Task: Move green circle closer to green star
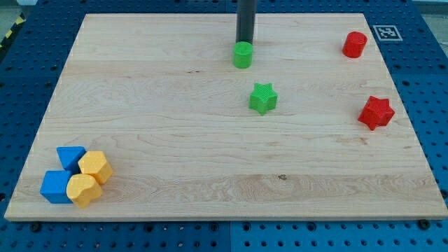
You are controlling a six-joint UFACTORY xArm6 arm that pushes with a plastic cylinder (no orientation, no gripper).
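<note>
The green circle [242, 54] stands on the wooden board near the view's top centre. The green star [263, 98] lies a short way below it and slightly to the right, with a gap of bare wood between them. My tip [244, 43] is the lower end of the dark rod coming down from the view's top edge. It sits right at the top side of the green circle, touching it or nearly so.
A red circle [355, 44] is at the top right and a red star [376, 113] at the right. Two blue blocks [71, 157] [55, 187] and two yellow blocks [94, 167] [83, 190] cluster at the bottom left. The board [175, 126] lies on a blue pegboard.
</note>
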